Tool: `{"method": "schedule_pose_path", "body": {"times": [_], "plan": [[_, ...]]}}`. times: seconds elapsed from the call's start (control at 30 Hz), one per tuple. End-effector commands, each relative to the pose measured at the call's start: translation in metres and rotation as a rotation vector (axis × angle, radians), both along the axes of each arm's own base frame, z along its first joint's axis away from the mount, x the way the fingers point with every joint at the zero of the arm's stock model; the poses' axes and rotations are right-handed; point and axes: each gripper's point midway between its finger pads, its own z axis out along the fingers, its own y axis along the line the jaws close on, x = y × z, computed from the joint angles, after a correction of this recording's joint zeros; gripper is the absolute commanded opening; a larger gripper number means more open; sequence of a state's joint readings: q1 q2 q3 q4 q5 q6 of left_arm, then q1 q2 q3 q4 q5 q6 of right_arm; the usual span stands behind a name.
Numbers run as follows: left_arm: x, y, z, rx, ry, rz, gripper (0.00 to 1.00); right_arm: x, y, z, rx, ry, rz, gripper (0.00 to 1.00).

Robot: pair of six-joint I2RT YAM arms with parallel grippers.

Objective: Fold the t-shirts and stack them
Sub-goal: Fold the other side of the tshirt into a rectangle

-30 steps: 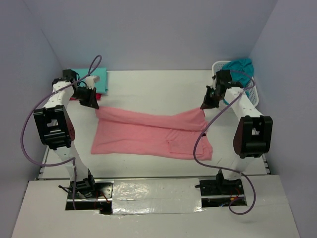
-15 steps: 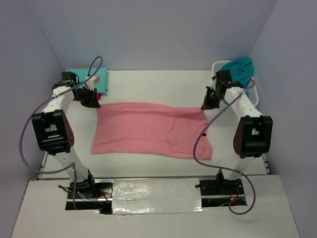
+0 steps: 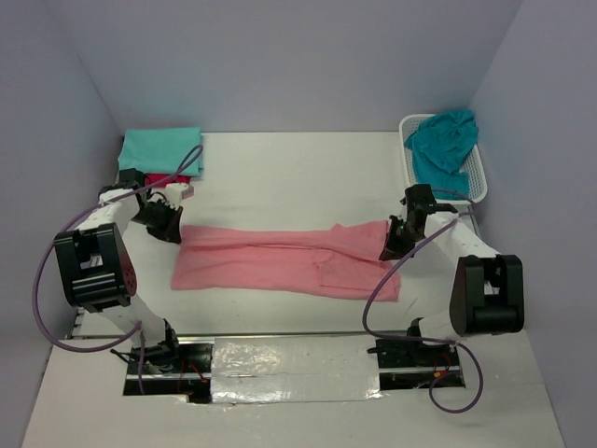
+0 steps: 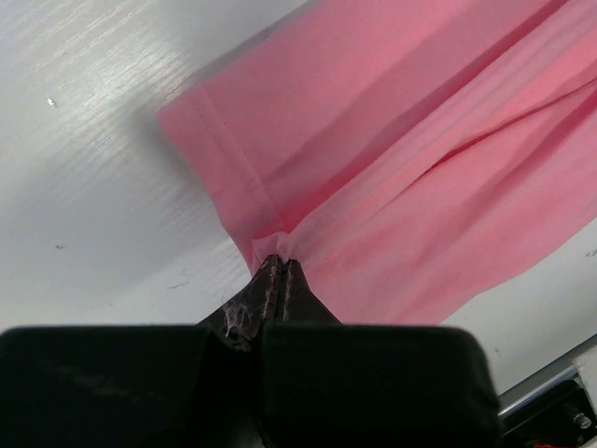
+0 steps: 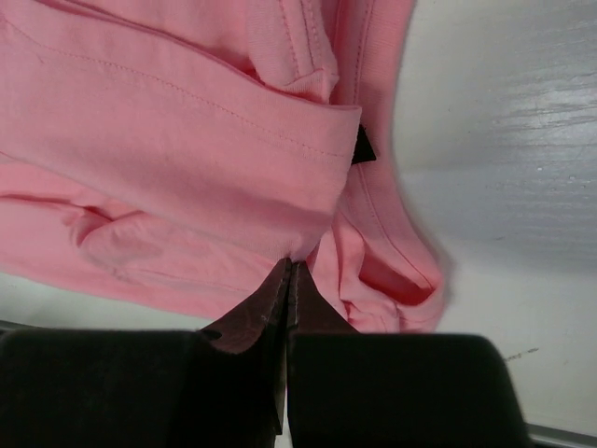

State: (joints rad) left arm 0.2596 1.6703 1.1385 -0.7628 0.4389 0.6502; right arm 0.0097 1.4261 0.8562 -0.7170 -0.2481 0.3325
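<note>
both arms have pulled in toward the near edge over the last second, dragging the far hem of the salmon pink shirt (image 3: 280, 266) with them. half a second ago it lay as a wide sheet; now it's a narrower band across the middle of the table (image 3: 289, 177), far strip doubled over toward the shirt's middle. so the lengthwise fold is going in, roughly half laid by my read

left gripper (image 4: 283, 266) is clamped tight on a pinch of hem at the shirt's left corner, right gripper (image 5: 289, 268) likewise on a fold of cloth at the right end near the sleeve. no gap between the fingers on either wrist view

right end looks bunched, sleeve tucked under, so the fold may land uneven there. next move probably wants the held edge set flat along the middle of the shirt before letting go

mint-teal shirt (image 3: 160, 147) sits folded at the back left corner. darker teal shirt (image 3: 443, 140) is heaped in the white basket (image 3: 478, 182) back right, not folded yet
</note>
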Motion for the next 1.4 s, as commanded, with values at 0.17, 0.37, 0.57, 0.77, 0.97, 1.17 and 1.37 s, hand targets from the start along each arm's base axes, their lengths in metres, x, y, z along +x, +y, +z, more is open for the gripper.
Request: {"method": "schedule_pose_path", "body": {"times": [0.17,0.37,0.57,0.77,0.97,1.17,1.37], "plan": [[0.01,0.016,0.022,0.05,-0.091,-0.031,0.0,0.001,-0.02,0.007,-0.061,-0.077,-0.067,0.0],[0.007,0.012,0.02,0.019,-0.088,-0.043,0.0,-0.003,-0.024,0.0,-0.052,-0.063,-0.098,0.0],[-0.005,0.005,0.011,-0.001,-0.081,-0.086,0.0,-0.006,-0.021,-0.007,-0.034,-0.049,-0.088,0.0],[-0.037,0.001,-0.008,-0.007,0.014,-0.142,0.21,-0.016,-0.013,-0.028,0.009,0.026,-0.083,0.24],[-0.056,0.013,0.01,0.0,0.022,-0.198,0.36,-0.008,-0.026,-0.002,-0.058,-0.059,-0.125,0.58],[-0.036,0.04,0.056,0.021,-0.076,-0.134,0.42,0.041,0.003,0.083,-0.091,-0.348,0.0,0.44],[0.012,0.019,0.102,-0.109,-0.204,-0.061,0.3,0.082,0.119,0.124,0.068,-0.451,0.294,0.0]]}}
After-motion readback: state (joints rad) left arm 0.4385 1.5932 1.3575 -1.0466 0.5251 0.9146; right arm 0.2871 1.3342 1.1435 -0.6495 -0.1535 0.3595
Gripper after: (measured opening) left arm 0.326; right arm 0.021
